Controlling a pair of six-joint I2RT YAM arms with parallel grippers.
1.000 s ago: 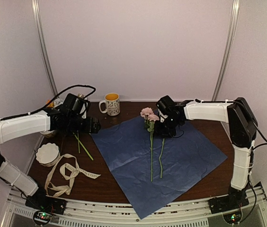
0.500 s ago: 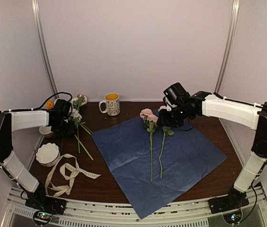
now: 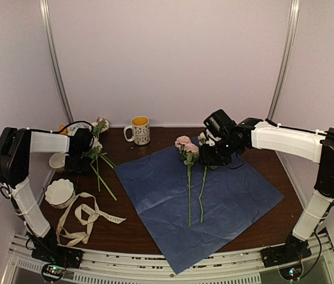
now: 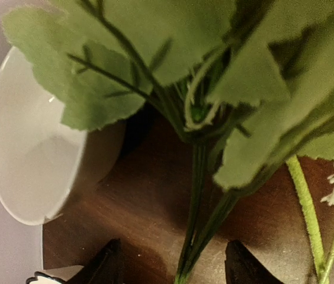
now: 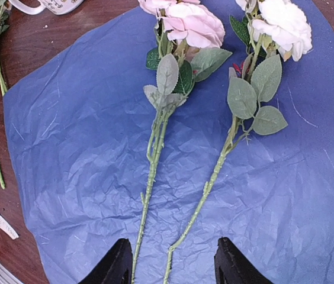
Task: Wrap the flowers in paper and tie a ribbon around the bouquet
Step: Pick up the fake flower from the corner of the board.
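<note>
Pale walls on three sides, dark brown wooden table under everything. Far left: white scalloped bowl, and nearer the front the long beige ribbon with dark lettering, lying in loose loops, untouched.

Behind the bowl the left gripper is down over the loose pile of green-stemmed flowers at the left edge of the table. Its wrist view shows the jaws part open, a thin bunch of stems running between the tips with bare table on both sides. So it brackets them and has not clamped. A plain white bowl sits just beside.

White-and-yellow patterned mug stands at the back, off the sheet. Large thin navy-blue paper sheet lies flat and creased, mid-table. On it are two long stems side by side, blooms to the back: pink-bloomed flower left, white rose right.

Right gripper hovers above the sheet near the blooms, jaws about half apart, holding nothing.

Step, as I judge it: laying flowers onto the paper, early in the task. No wrap and no tie yet. Next move calls for the left jaws to close on the stems, lift without snagging leaves, and set them beside the two on the sheet.

Hard to see:
- Leaves fill the left wrist view, blurred, no blooms visible.
- In the top view the arm covers the left jaws and part of the pile.
- The wrist view shows the right fingertips at its lower edge, but I can't tell their height over the paper.
</note>
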